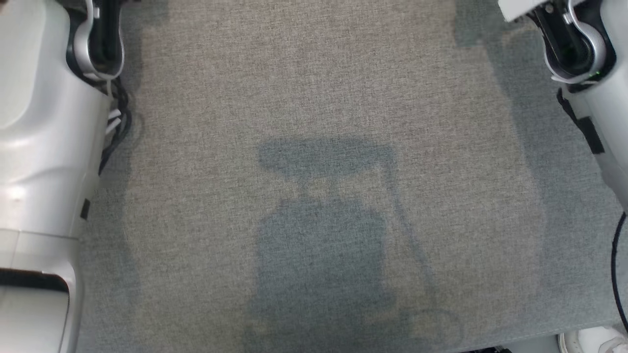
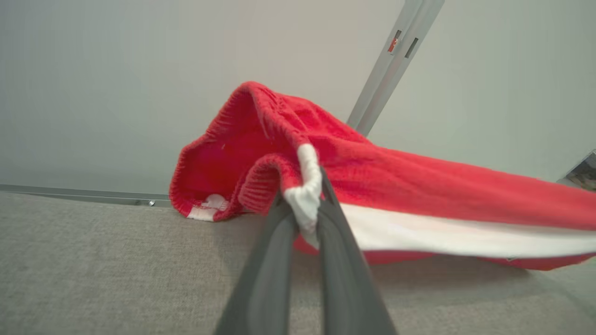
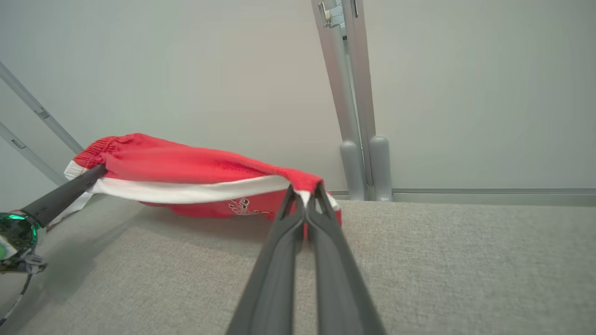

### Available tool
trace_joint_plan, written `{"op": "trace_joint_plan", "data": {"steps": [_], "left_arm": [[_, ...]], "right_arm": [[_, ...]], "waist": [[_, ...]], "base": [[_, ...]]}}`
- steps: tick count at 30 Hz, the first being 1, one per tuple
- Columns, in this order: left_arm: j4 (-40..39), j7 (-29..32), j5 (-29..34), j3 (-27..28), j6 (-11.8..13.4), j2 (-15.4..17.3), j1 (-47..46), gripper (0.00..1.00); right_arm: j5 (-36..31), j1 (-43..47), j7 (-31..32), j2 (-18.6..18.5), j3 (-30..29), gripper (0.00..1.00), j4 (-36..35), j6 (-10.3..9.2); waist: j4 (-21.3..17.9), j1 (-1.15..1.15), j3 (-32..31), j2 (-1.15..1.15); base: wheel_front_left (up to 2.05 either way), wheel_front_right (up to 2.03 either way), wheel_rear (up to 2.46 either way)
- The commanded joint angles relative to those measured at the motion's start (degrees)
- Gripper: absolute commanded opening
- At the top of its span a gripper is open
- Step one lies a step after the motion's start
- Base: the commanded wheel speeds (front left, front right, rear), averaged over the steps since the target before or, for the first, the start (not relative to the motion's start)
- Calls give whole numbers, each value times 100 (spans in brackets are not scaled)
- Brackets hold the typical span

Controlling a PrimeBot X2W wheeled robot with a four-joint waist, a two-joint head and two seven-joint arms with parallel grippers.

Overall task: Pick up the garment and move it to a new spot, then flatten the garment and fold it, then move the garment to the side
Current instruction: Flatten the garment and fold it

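In mid-frame, left wrist view: a red knitted garment (image 2: 419, 186) with a ribbed hem and a smooth white band. It is bunched at one end and drawn out in a long sagging strip toward the right edge.
Left gripper: the left gripper (image 2: 303, 200), with long dark matt fingers, is clamped on a white fold of the garment's edge.
Right gripper: the right gripper (image 3: 305, 190), at the centre of its own view, has its jaws pressed together and pinches the strip's other end.
Garment's place: strung between the two grippers near the wall, with its lower folds seemingly resting on the surface.
Surface: a flat grey-beige woven cloth surface (image 1: 314, 73) of coarse weave, with a blocky shadow (image 1: 319, 235) at the centre of the head view.
Background: a smooth pale wall (image 3: 465, 93) and round-topped grey metal posts (image 3: 361, 167) at upper centre.
Count: one garment, two grippers with two fingers each, two posts, and two glossy pale forearms, left (image 1: 44, 122) and right (image 1: 598, 108), at the head view's upper corners.
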Motion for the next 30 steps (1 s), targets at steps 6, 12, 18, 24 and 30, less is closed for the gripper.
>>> {"op": "trace_joint_plan", "data": {"steps": [6, 12, 18, 24, 30], "left_arm": [[-1306, -25, 102, 445, 321, -95, 1333, 0], [-2250, -28, 169, 632, 447, -288, 2808, 0], [-3084, -28, 305, 747, 481, -520, 4708, 0], [-3632, -34, 516, 1026, 548, -792, 6671, 0], [-3866, -41, 594, 996, 588, -910, 7872, 0]], "right_arm": [[525, 1033, -42, -907, 139, 0, -913, -4], [751, 2177, 3, -1381, 139, 0, -1450, -5], [891, 3852, 190, -1740, -35, 0, -2035, -6], [908, 5833, 382, -1849, -573, 0, -2476, -12], [865, 7635, 680, -1946, -1191, 0, -2993, -41]], "waist": [[93, -1, -435, 52], [178, -1, -1120, 52], [286, -1, -1856, 52], [426, -1, -2504, 52], [650, -1, -2641, 52]], "base": [[0, 0, 0], [0, 0, 0], [0, 0, 0], [0, 0, 0], [0, 0, 0]]}}
